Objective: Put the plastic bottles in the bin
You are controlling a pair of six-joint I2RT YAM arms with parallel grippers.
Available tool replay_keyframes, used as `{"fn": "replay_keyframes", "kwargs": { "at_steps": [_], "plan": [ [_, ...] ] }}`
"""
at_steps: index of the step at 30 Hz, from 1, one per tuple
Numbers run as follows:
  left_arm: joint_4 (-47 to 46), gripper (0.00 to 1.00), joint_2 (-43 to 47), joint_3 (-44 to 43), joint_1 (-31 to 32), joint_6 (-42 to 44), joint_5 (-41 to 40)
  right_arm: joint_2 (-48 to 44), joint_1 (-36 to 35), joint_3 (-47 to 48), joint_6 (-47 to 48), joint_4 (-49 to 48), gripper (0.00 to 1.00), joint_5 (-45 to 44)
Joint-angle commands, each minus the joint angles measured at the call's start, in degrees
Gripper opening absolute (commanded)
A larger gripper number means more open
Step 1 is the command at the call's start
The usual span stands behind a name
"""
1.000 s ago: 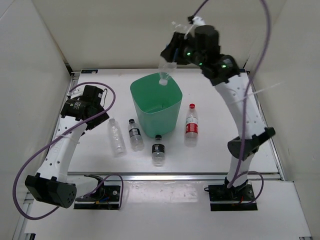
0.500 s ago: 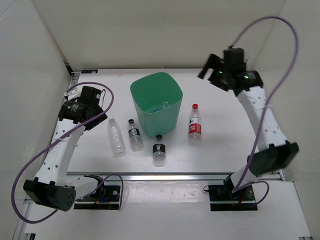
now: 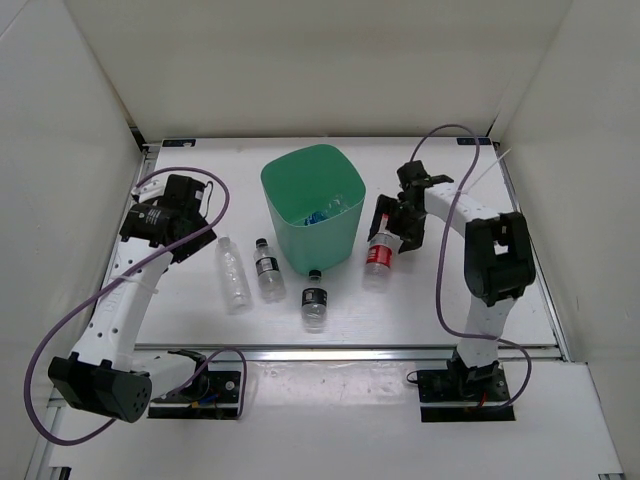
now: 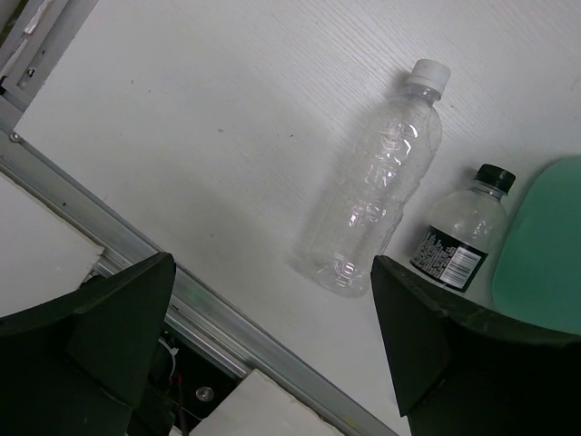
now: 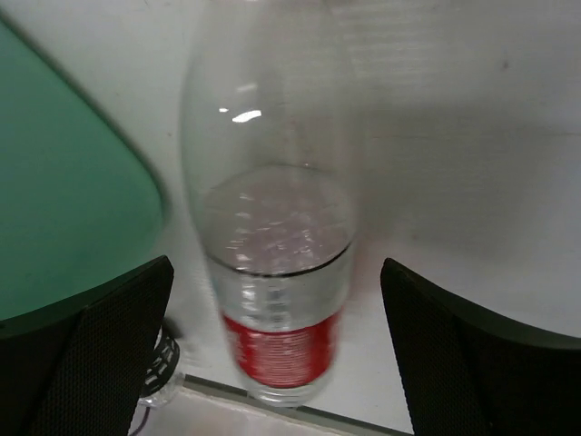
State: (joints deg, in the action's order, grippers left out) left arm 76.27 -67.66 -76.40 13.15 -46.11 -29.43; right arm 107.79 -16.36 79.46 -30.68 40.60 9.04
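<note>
Now that the right fingers [image 5: 100, 359] have descended, they flank the red-labelled bottle [image 5: 277, 272].

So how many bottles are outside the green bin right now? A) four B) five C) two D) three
A: the plain bottle, the left black-capped bottle, the near black-capped bottle and the red-labelled bottle all sit outside the bin, while a fifth bottle lies inside it.

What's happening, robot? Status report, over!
Left gripper open, near plain bottle. Right gripper open, straddling red-labelled bottle. Blue-labelled bottle in bin, four on table. Nothing blocking the bin.
</note>
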Motion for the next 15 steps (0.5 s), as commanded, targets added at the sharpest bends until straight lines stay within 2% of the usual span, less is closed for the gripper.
{"fn": "replay_keyframes", "kwargs": {
  "at_steps": [1, 2, 6, 9, 15],
  "plan": [
    [0.01, 1.00, 0.86, 0.55, 0.21, -0.12, -1.42, 1.54, -0.34, 1.31, 2.38, -1.22, 0.98, 2.48],
    [0.02, 1.00, 0.86, 1.07, 0.21, -0.12, -1.42, 2.33, -0.34, 1.31, 3.16, -1.22, 0.96, 2.48],
    [0.02, 1.00, 0.86, 1.08, 0.21, -0.65, -1.95, 4.19, 0.19, 2.72, 3.87, 2.19, 0.47, 1.95],
    [0.02, 1.00, 0.86, 1.08, 0.21, -1.18, -1.95, -0.98, 0.72, 5.79, 3.87, 5.54, 0.28, 0.37],
    [0.02, 1.00, 0.86, 1.60, 0.21, -1.70, -1.95, -14.44, -0.08, 22.54, 0.71, 10.03, 0.25, -4.02]
  ]
}}
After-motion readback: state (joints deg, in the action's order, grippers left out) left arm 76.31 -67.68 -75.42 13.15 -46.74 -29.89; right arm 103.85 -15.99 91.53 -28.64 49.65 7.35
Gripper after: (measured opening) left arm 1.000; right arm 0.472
